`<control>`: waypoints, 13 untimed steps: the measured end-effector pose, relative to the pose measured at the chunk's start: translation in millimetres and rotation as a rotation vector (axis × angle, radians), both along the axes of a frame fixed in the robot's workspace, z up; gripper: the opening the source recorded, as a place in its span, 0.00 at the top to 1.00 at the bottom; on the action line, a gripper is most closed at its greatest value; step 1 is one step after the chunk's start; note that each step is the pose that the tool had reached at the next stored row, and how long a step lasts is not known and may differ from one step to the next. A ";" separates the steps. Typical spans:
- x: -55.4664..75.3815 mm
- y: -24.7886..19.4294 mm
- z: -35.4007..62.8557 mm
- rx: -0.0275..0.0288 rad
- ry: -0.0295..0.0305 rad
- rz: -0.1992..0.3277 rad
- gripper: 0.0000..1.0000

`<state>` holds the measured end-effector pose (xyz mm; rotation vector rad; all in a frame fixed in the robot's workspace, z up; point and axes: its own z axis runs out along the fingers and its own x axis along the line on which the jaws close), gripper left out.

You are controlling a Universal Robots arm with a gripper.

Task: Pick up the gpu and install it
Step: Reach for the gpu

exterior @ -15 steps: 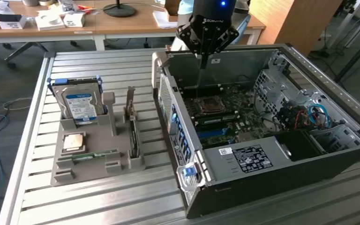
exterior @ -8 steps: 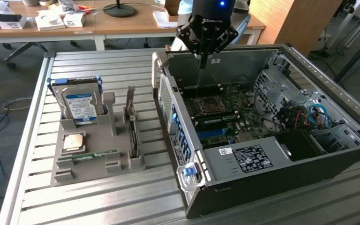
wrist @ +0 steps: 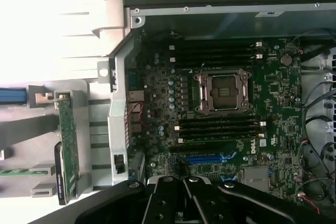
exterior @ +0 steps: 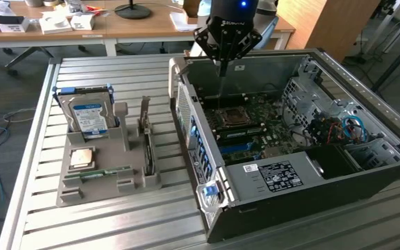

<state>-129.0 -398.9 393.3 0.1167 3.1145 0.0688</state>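
Four parts sit in the grey holder (exterior: 96,191) at the exterior view's left. A hard drive (exterior: 89,117) with a blue label stands at the far end, a square processor chip (exterior: 82,157) lies flat, and a narrow memory stick (exterior: 107,171) lies nearer the front. On the holder's right side the gpu (exterior: 148,148) stands on edge in its slot, its pale bracket at the far end. The wrist view shows the gpu (wrist: 68,140) edge-on, near the case's left wall.

Right of the holder lies the open computer case (exterior: 276,208), motherboard (exterior: 255,122) facing up, with a blue expansion slot (exterior: 238,149) toward its near side. The gripper (exterior: 222,65) hangs over the case's far left corner, fingers pinched together and holding nothing. The gpu is untouched, so the pick-up is the step in hand.

To do it well, I judge the fingers should spread wider than the card is thin and straddle its top edge near the middle, away from the bracket. They should close on bare board rather than on components. The lift likely wants to go straight up along the holder's slot, since a sideways pull could jam the card or tip the holder. The case wall close by leaves little room on that side.
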 end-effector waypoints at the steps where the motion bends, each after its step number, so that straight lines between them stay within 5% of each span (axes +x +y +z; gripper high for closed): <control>1: -0.9 0.0 0.0 0.0000 0.0000 0.000 0.89; 13: -14.0 0.0 0.0 0.0000 0.0000 0.000 0.89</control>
